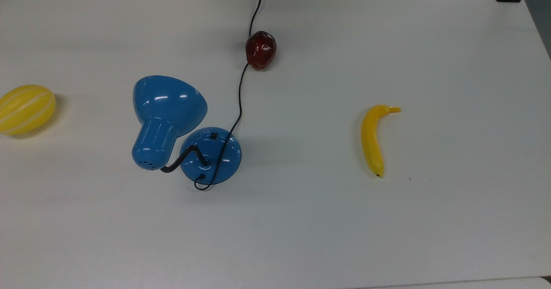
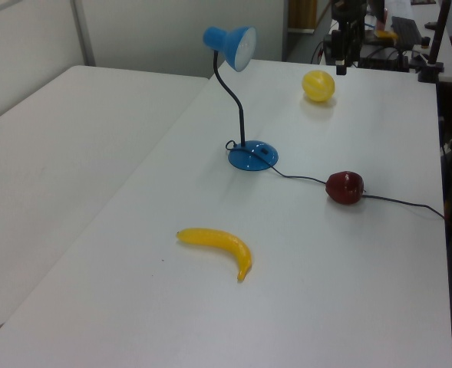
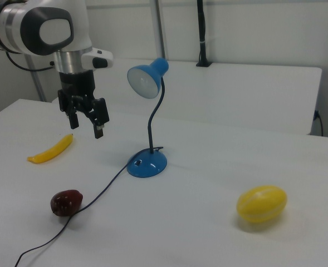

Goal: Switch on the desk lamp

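Observation:
The desk lamp stands on the white table [image 1: 387, 43], left of centre in the top view. Its glossy blue shade [image 1: 165, 112] hangs on a bent black neck [image 3: 155, 119] over the round blue base [image 1: 211, 155]. A small black switch [image 1: 213, 135] sits on the base's dome. The black cord [image 1: 239, 104] runs from the base toward the top view's upper edge. In the right view my gripper [image 3: 87, 125] hangs open and empty in the air, left of the shade and above the table, well apart from the lamp.
A dark red fruit [image 1: 261, 50] lies on the cord. A banana [image 1: 373, 139] lies at the top view's right and a yellow melon [image 1: 26, 109] at the top view's left edge. A second white table [image 2: 49, 153] adjoins this one.

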{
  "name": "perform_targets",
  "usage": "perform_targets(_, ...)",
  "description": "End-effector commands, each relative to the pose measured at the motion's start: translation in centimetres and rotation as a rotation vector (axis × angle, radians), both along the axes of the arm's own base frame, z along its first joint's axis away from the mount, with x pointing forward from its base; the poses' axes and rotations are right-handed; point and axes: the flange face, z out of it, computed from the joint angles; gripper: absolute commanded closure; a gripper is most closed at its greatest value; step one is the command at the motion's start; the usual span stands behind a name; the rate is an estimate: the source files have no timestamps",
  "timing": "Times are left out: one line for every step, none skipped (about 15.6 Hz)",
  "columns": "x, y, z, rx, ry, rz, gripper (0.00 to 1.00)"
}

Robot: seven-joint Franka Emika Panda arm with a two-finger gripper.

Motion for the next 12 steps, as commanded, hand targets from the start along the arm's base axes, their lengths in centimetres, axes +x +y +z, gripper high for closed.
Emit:
perform_targets(0.4,0.7,1.8,0.013,-0.006,0.017,0.0)
perform_targets(0.4,0.7,1.9,0.014,-0.009,0.017,0.0)
perform_targets(0.5,0.8,1.8,0.018,-0.013,0.018,0.0)
perform_targets(0.6,0.9,1.8,0.034,-0.015,0.024,0.0)
perform_targets(0.7,0.9,1.6,0.055,-0.013,0.023,0.0)
perform_targets(0.8,0.7,1.6,0.068,-0.014,0.016,0.0)
perform_targets(0.8,0.5,1.5,0.074,-0.015,0.011,0.0)
perform_targets(0.9,0.7,1.8,0.077,-0.018,0.014,0.0)
perform_targets(0.8,1.0,1.7,0.079,-0.014,0.018,0.0)
perform_targets(0.8,1.5,1.6,0.084,-0.01,0.024,0.0)
perform_targets(0.8,1.7,1.5,0.105,-0.009,0.021,0.0)
perform_targets(0.9,1.8,1.5,0.128,-0.011,0.01,0.0)
